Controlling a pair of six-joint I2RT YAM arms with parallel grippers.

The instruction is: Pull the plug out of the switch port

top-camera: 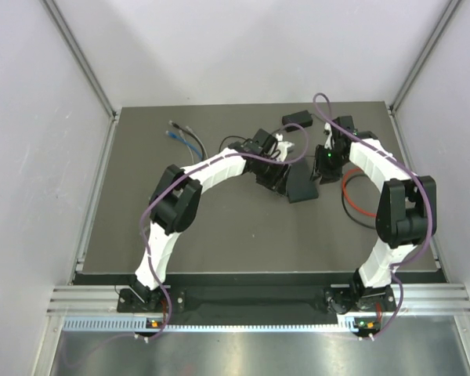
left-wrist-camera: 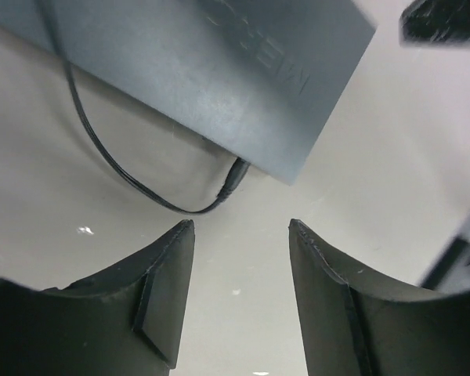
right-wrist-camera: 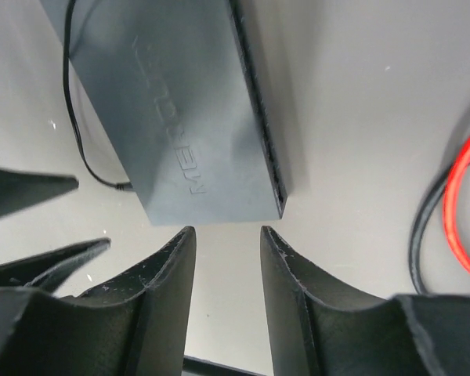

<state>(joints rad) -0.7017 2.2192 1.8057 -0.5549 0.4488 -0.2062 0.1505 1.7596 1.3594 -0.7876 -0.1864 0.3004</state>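
Note:
The switch point(top-camera: 301, 186) is a flat dark grey box lying on the table between both grippers. It also shows in the left wrist view point(left-wrist-camera: 211, 70) and the right wrist view point(right-wrist-camera: 180, 110). Its row of sockets point(right-wrist-camera: 265, 141) runs along one long edge; no plug shows in them. A thin black cord's plug point(left-wrist-camera: 235, 177) sits in the opposite edge, seen also in the right wrist view point(right-wrist-camera: 122, 186). My left gripper point(left-wrist-camera: 241, 227) is open and empty, just short of that plug. My right gripper point(right-wrist-camera: 227, 231) is open and empty, just short of the switch's short end.
A black adapter block point(top-camera: 298, 120) lies at the back. Red and black cables point(top-camera: 351, 196) loop to the right of the switch, the red one also in the right wrist view point(right-wrist-camera: 462, 211). Blue and dark cables point(top-camera: 184, 138) lie at the back left. The left gripper's fingers point(right-wrist-camera: 31, 192) appear beside my right gripper.

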